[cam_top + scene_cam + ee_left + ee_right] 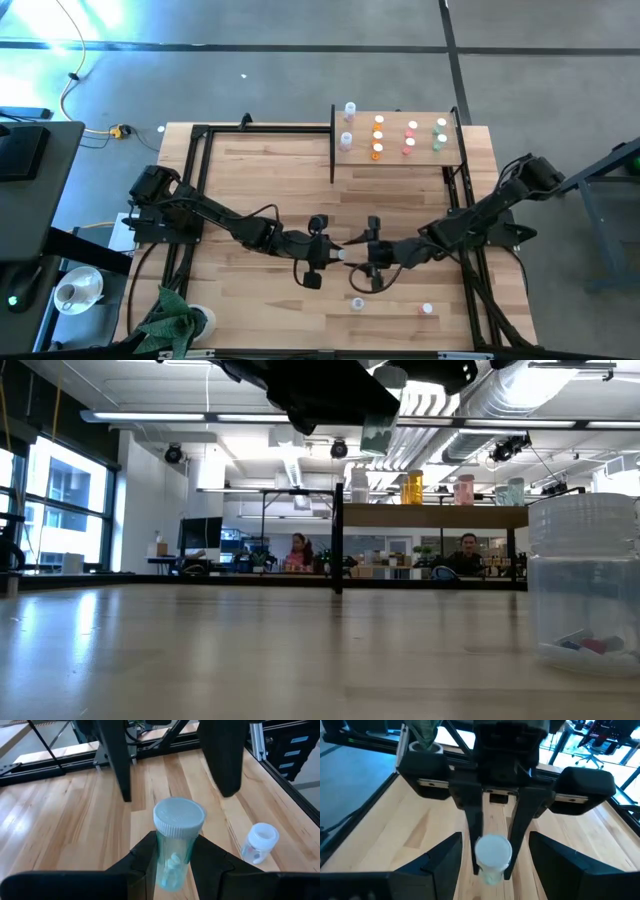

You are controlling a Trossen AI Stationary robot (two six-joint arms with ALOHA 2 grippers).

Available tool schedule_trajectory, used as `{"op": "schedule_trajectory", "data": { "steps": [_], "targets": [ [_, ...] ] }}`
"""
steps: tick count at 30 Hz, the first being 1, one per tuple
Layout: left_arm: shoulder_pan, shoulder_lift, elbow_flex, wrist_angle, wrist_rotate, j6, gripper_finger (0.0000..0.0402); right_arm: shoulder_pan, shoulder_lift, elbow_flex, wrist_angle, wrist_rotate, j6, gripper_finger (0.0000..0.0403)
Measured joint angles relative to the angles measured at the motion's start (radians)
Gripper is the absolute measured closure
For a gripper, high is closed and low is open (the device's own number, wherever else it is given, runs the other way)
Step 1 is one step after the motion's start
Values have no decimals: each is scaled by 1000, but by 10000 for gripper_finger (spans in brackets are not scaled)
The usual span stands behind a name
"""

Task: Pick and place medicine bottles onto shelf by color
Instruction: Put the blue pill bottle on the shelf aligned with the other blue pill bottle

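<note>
A green medicine bottle point(170, 865) with a white cap point(179, 817) hangs above the middle of the table, and my left gripper point(335, 252) is shut on it. My right gripper point(360, 256) faces it from the table's right, partly open. Its fingers point(225, 755) stand beyond the cap and on either side of it, touching nothing. The low view shows the bottle point(378, 435) high above the tabletop. The shelf point(400, 158) stands at the far right with clear, orange, pink and green bottles standing on it in columns. My left gripper pinches the green bottle's body point(167, 870) between its two fingers. The fingers come from the table's left, slanting a little downward, and lie across the upright bottle. The capped end point(493, 851) points up, above the fingers. The bottle is lifted clear of the table.
A clear bottle point(357, 302) and a pink one point(427, 309) stand loose near the table's front edge; the clear one point(585, 580) looms close in the low view. Black frame posts point(332, 140) edge the shelf. A green potted plant stands at the near left corner.
</note>
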Motion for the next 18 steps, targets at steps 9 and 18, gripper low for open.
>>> {"op": "schedule_trajectory", "data": {
  "steps": [9, 18],
  "targets": [
    [0, 0, 0, 49, 0, -4, 316, -34, 3, 0, -9, -73, 33, 183],
    [4, 0, 0, 57, -31, -42, 316, -36, 3, 0, -14, -75, 34, 199]
  ]
}}
